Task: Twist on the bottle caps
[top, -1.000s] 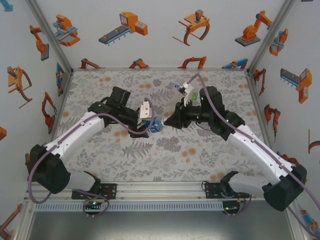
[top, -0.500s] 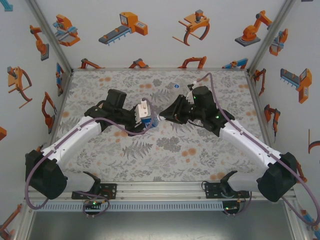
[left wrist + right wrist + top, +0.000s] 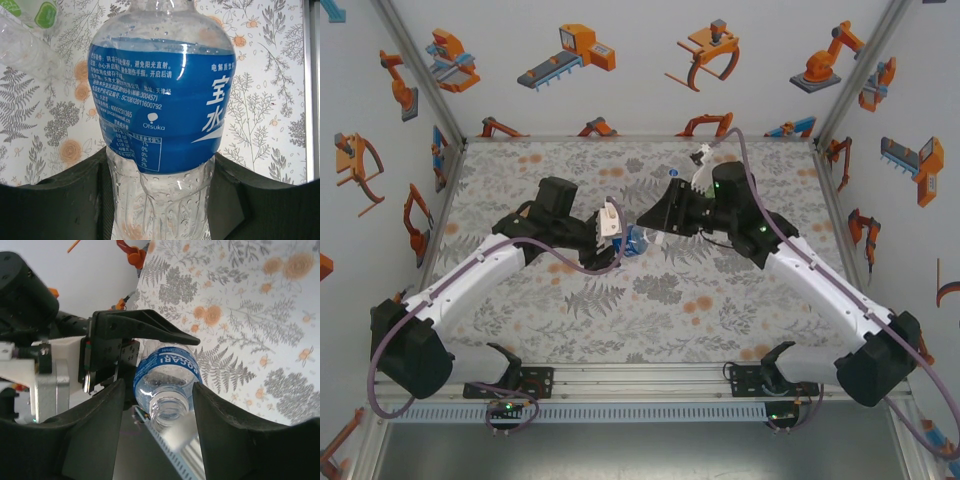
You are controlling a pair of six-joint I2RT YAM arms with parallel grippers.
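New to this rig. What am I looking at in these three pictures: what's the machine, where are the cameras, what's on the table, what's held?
The machine is a pair of robot arms, a left arm and a right arm, bolted at the near edge of a flower-patterned table. One picture looks down from above and behind. The other two come from cameras on the wrists. The left gripper is shut on a blue-labelled bottle. The right gripper stands open around its neck, which looks uncapped. Another clear bottle lies on the table.

In my left wrist view the blue-labelled bottle [image 3: 160, 115] is cut off at neck and base, and a second bottle [image 3: 25, 40] by the corner. From above, my left claw [image 3: 628, 242] hides most of it.
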